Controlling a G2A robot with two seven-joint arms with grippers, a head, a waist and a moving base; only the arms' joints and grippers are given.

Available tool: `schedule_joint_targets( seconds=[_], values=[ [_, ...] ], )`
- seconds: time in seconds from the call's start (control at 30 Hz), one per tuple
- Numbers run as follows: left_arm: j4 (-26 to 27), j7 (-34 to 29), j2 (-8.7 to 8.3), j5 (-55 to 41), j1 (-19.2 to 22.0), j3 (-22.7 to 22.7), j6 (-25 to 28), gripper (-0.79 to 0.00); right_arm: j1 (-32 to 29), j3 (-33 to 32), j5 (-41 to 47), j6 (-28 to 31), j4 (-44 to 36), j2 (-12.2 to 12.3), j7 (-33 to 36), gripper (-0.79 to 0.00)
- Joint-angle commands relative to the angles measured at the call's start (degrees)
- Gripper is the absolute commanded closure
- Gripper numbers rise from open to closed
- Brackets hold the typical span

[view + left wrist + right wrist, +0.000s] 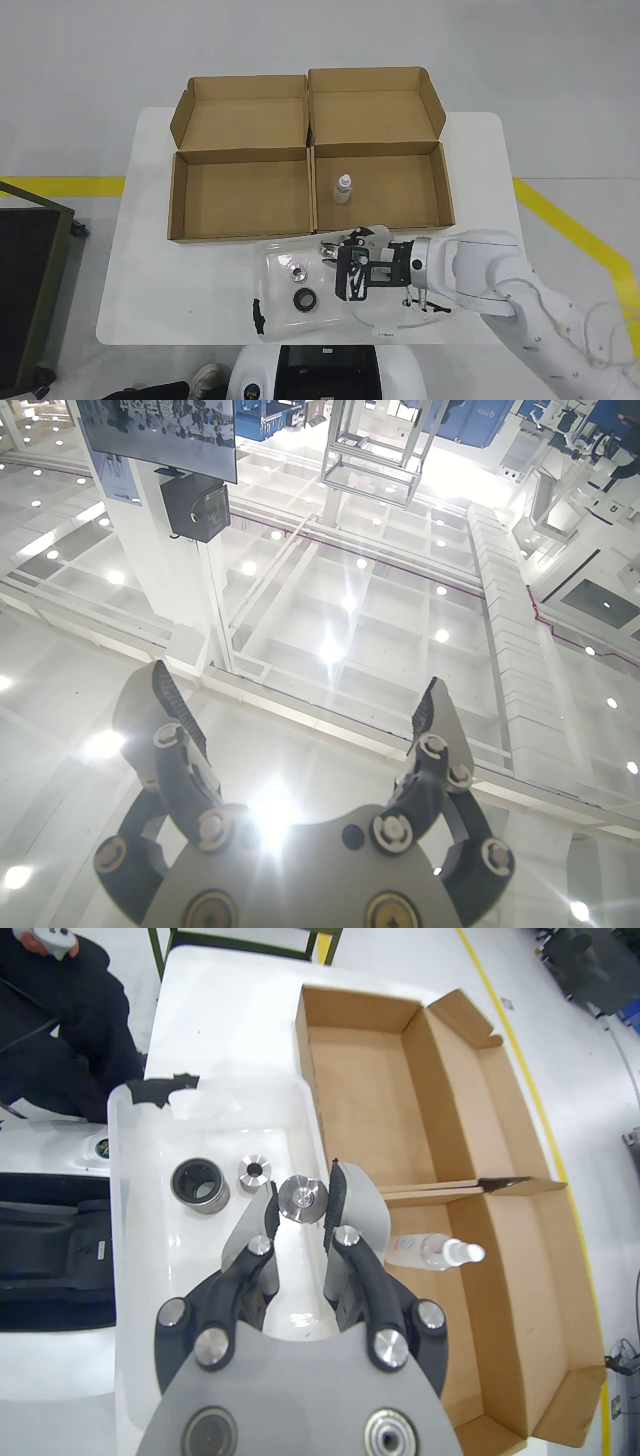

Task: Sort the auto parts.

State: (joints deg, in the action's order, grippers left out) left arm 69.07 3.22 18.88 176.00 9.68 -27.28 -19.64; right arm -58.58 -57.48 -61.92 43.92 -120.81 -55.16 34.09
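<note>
Holding silver round part (pixel 302 1199) pinched in right gripper (pixel 301 1195), at white tray (pixel 200 1253) | just beside, in same tray: black ring (pixel 200 1185), small silver bushing (pixel 254 1172) | past tray: 2 cardboard boxes (pixel 240 195) on worktop (pixel 160 290), spray bottle (pixel 430 1252) in 1 | left gripper (pixel 297 674): spread open, empty

The white right arm (pixel 500 275) reaches in high across the table. Its grey-and-black right gripper (pixel 303 1174) has both toothed fingers pressed against a round silver metal part (pixel 302 1198). The left gripper (pixel 297 674) points up towards the ceiling, its fingers spread wide.
</note>
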Motion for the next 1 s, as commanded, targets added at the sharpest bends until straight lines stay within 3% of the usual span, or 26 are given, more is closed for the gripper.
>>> schedule_joint_targets(
  seconds=[0.0,0.57,0.97],
  values=[
    [0.0,0.0,0.0,0.0,0.0,0.0,0.0,-0.785,0.51,-0.58,-0.02,-0.36,-0.34,-0.11,-2.25,0.0],
    [0.0,0.0,0.0,0.0,0.0,0.0,0.0,-0.785,2.94,-3.06,-1.7,-2.24,-1.03,-0.78,-11.18,0.0],
    [0.0,0.0,0.0,0.0,0.0,0.0,0.0,-0.785,1.14,-5.95,-4.59,-2.4,8.1,-0.36,-9.95,0.0]
  ],
)
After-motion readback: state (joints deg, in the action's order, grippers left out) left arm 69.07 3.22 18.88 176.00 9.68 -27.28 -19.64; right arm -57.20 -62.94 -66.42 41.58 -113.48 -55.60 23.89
